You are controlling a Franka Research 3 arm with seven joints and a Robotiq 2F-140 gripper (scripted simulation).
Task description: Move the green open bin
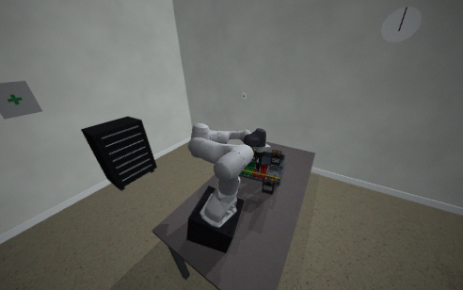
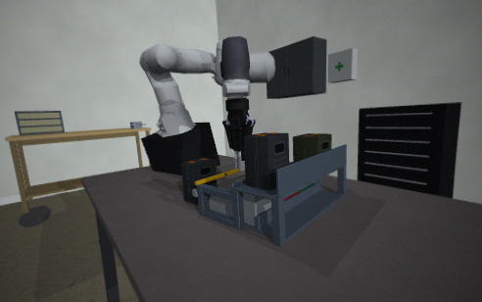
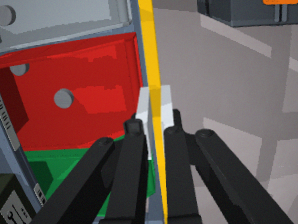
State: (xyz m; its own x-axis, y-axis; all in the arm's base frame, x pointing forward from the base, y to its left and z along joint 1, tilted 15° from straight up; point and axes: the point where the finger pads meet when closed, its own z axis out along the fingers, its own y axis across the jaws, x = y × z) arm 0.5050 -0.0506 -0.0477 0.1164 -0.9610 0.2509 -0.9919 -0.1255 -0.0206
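The green open bin [image 1: 248, 169] [image 3: 70, 162] sits in the blue-grey shelf [image 2: 311, 172], beside the red bin [image 1: 260, 172] [image 3: 100, 125]; a grey bin [image 3: 65, 27] is on the red one's other side. Black fingers cover part of the green bin in the wrist view, and its parts are hidden. A yellow bar [image 1: 275, 177] [image 2: 208, 179] [image 3: 150, 40] runs across the bins' open fronts. My gripper [image 2: 239, 164] [image 3: 156, 100] is shut on the bar, beside the red bin's front. Whether the bar touches the shelf, I cannot tell.
A tall dark box [image 2: 265, 159] and an olive box [image 2: 306, 144] [image 3: 10, 202] rise at the shelf's back part. Another dark box [image 1: 268, 186] [image 2: 198, 174] [image 3: 240, 12] stands in front, near the bar's grey-bin end. The table top [image 2: 171, 245] extends around the shelf.
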